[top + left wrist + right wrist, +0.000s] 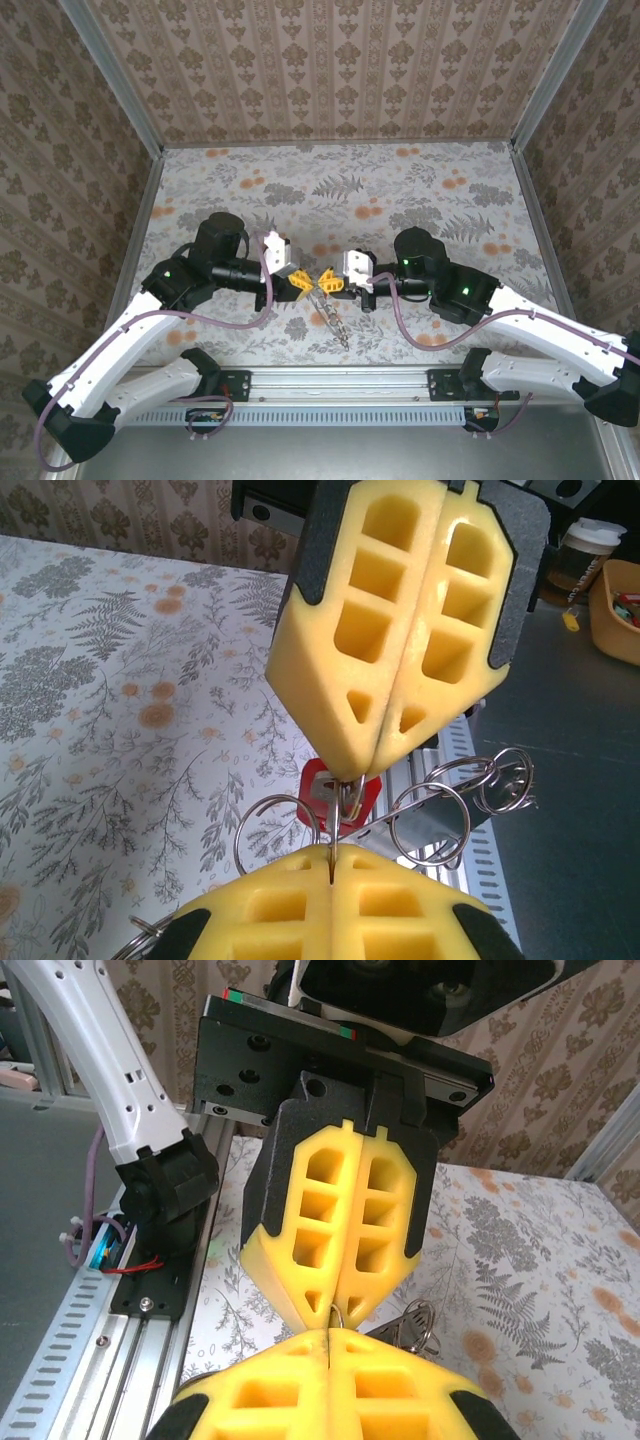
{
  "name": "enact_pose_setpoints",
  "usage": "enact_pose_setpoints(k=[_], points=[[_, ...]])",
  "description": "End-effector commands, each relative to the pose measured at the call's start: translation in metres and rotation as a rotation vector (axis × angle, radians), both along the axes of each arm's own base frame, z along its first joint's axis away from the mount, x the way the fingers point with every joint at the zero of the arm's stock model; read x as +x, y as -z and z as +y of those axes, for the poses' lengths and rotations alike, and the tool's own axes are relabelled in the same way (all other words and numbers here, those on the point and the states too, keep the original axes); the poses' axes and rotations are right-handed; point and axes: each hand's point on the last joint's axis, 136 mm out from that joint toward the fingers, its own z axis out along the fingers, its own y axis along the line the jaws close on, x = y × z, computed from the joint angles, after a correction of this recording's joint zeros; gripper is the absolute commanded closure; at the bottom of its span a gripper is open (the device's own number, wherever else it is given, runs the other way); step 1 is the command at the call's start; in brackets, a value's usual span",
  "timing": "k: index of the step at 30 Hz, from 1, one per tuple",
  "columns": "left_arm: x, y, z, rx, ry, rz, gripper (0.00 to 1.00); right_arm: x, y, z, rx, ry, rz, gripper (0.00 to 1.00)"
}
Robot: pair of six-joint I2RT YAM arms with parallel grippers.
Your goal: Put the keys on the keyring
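Observation:
My two grippers meet tip to tip above the table's near middle, the left gripper (300, 284) and the right gripper (327, 282). In the left wrist view the left gripper (332, 852) is shut on a thin metal ring, seen edge-on, with the red key (340, 798) behind it. The right gripper's yellow fingers (400, 630) pinch down on a small ring at that red head. In the right wrist view the right gripper (330, 1332) is shut on the keyring (336, 1310). Its chain of rings (430, 820) and grey strap (335, 322) dangle below. The green key is hidden.
The aluminium rail (340, 385) with both arm bases runs along the near edge just below the grippers. Patterned walls (330, 70) close in the floral table (340, 190) on three sides. Purple cables (230, 320) loop beside each arm.

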Motion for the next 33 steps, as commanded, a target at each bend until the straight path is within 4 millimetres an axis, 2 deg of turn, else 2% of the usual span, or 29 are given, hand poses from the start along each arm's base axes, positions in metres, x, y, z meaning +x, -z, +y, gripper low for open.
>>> enact_pose_setpoints(k=[1,16,21,27,33], points=[[-0.005,-0.012,-0.001,-0.054,0.034,-0.011,1.00,-0.013,0.001,-0.004,-0.021,-0.052,-0.030,1.00],[-0.003,-0.018,-0.002,-0.079,0.046,0.012,1.00,-0.011,0.018,-0.006,-0.082,-0.003,-0.193,1.00],[-0.003,-0.019,-0.001,-0.087,0.045,0.010,1.00,-0.006,0.019,-0.008,-0.076,0.036,-0.215,0.88],[-0.003,-0.021,-0.001,-0.093,0.043,0.006,1.00,-0.007,0.011,-0.016,-0.028,0.062,-0.217,0.75],[0.000,-0.025,0.000,-0.106,0.020,-0.022,1.00,-0.009,-0.013,-0.025,0.068,0.108,-0.194,0.72]])
